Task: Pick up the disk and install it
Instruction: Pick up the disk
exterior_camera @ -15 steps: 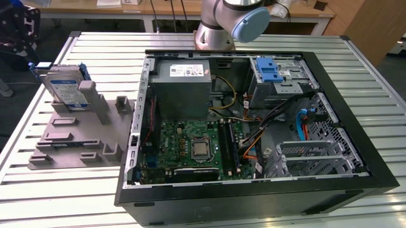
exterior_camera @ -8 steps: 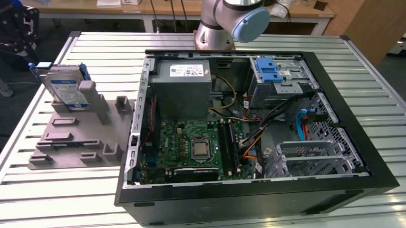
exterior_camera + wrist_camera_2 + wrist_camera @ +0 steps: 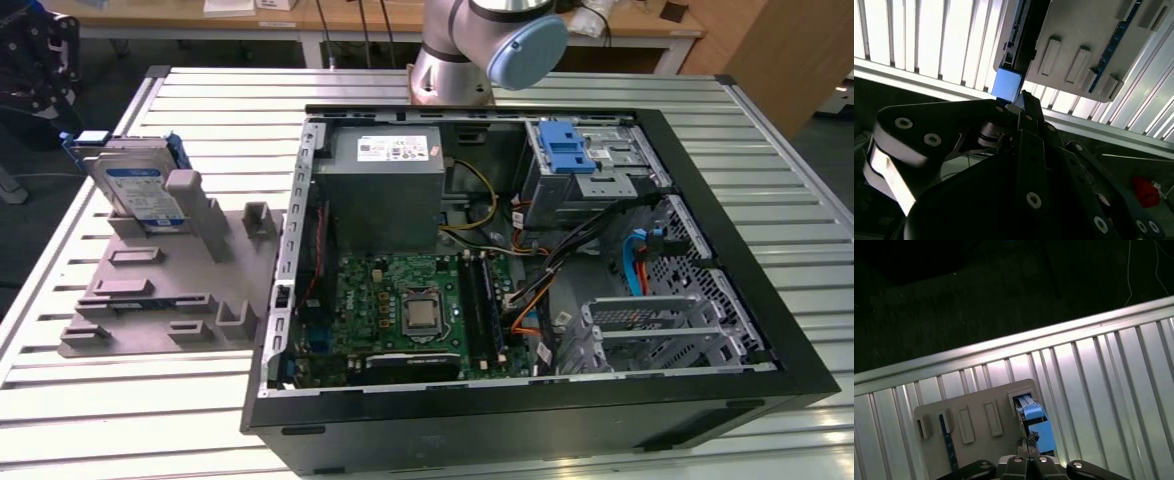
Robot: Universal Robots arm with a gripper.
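Disk (image 3: 134, 185) upright in grey holder (image 3: 147, 300), at the exterior view's left of the open case (image 3: 534, 405), top edge offered for grasping. Gripper (image 3: 1023, 102) close by its blue rail end (image 3: 1006, 85); jaws shut, holding nothing.

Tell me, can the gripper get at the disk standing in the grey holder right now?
Probably yes. The disk stands upright in the grey holder beside the computer case, its top edge bare. In the first wrist view the gripper hangs right by its blue end, with nothing between them.
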